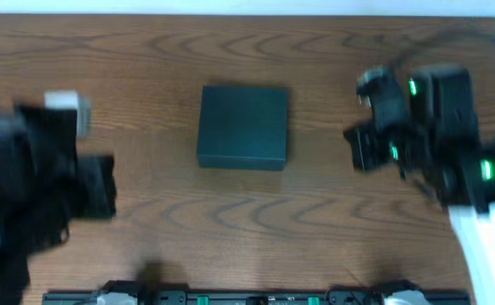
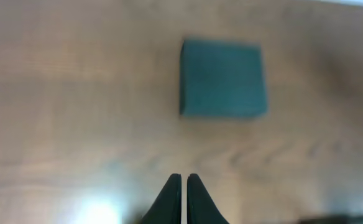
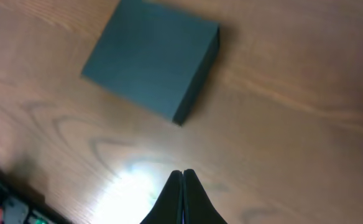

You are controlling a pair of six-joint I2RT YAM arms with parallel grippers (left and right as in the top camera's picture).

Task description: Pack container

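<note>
Dark green-black and matte, the container is lying closed at the middle of the wood-grain worktop. The left fingers are pressing together, hanging over bare wood well apart from the container, which is showing ahead of them. The right fingers are also sitting tight against each other, hovering near the container's corner without touching it. The left arm and right arm are standing at opposite sides.
</note>
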